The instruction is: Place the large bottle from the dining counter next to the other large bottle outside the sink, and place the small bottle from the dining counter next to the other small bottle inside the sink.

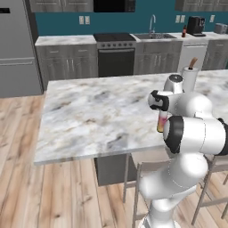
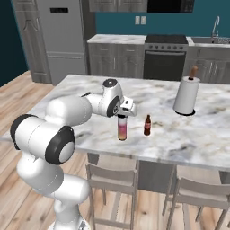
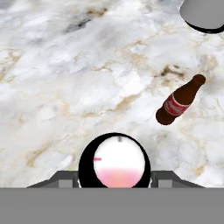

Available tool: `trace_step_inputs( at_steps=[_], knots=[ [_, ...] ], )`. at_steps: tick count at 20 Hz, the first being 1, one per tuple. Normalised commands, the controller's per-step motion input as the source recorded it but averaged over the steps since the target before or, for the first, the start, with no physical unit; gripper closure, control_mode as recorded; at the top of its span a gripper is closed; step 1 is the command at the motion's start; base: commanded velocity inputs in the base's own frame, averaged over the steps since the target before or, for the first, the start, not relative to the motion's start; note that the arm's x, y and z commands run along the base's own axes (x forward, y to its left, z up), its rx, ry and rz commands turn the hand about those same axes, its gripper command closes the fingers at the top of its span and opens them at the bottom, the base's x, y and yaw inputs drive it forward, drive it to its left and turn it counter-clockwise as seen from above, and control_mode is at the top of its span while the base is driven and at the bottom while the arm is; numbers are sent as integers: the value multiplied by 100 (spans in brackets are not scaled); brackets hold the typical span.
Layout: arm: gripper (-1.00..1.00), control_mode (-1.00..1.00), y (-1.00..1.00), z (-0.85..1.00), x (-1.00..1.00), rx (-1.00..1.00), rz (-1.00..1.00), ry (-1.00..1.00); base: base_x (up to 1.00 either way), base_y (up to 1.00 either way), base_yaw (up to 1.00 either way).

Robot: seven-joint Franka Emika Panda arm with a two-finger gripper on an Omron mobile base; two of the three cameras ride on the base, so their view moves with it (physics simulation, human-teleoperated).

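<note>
Item: my gripper (image 2: 122,115), jaws part-open, clamped at the top of the large pink bottle (image 2: 122,129), which stands upright on the marble dining counter (image 2: 81,90). Small brown bottle (image 2: 147,126) just beside it. Paper towel roll (image 2: 186,95) farther back.

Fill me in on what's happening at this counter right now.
The robot arm is reaching over the marble dining counter, its gripper set straight down over the top of the large bottle with pink liquid. The jaws stand on either side of the cap, and the bottle stands upright on the counter; whether they already grip it is not clear. The small brown bottle stands beside it, untouched, and a paper towel roll stands farther back. Nothing has reached the sink yet.
</note>
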Motion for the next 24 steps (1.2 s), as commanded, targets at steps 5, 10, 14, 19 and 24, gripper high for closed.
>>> trace_step_inputs(
  at_steps=[5, 10, 14, 19, 24],
  knots=[
    [100, 100, 0, 0, 0, 0, 0, 0, -47, 7, 0],
    [100, 100, 0, 0, 0, 0, 0, 0, -25, 0, 0],
    [100, 100, 0, 0, 0, 0, 0, 0, -14, -26, 0],
    [100, 100, 0, 0, 0, 0, 0, 0, 0, -69, 0],
    [100, 100, 0, 0, 0, 0, 0, 0, 0, -81, 0]
  ],
)
